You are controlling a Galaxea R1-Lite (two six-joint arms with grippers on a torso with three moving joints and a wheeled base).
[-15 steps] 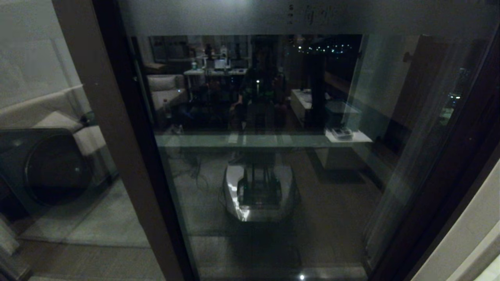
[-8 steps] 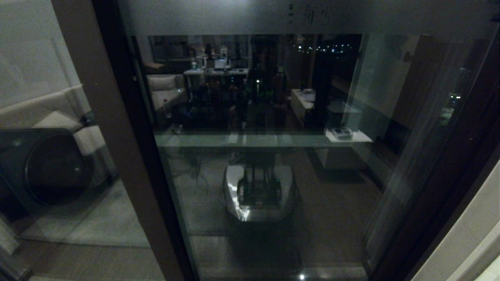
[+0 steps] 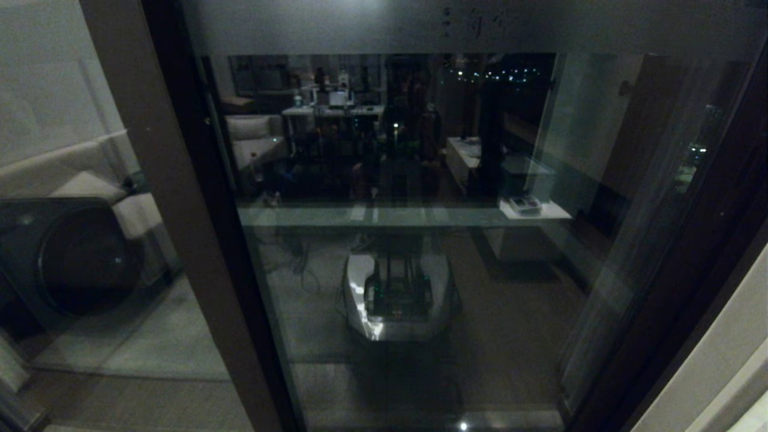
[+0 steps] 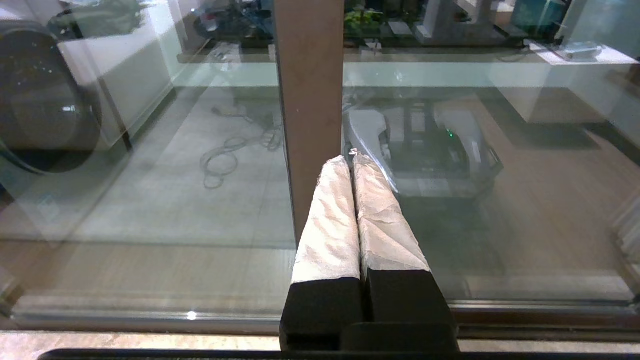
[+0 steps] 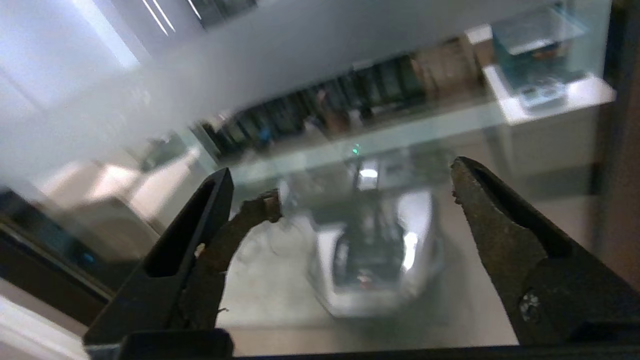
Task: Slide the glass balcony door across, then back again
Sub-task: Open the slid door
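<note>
The glass balcony door (image 3: 396,252) fills the middle of the head view, with a frosted band (image 3: 420,24) across its top and a dark frame (image 3: 690,258) on the right. A brown post (image 3: 174,210) runs down its left side. Neither arm shows in the head view. In the left wrist view my left gripper (image 4: 350,159) is shut, its white-wrapped fingers (image 4: 330,220) pressed together with the tips at the right edge of the brown post (image 4: 310,100); contact cannot be told. My right gripper (image 5: 345,175) is open and empty, facing the door glass (image 5: 370,235) below the frosted band (image 5: 250,65).
A dark round-fronted machine (image 3: 78,258) stands behind the left glass panel. A pale wall edge (image 3: 708,372) lies at the lower right. The floor track (image 4: 150,315) runs along the bottom of the glass. My own base is reflected in the door (image 3: 396,294).
The door and its frame stay where they were. Only the dim reflections in the upper glass shift a little.
</note>
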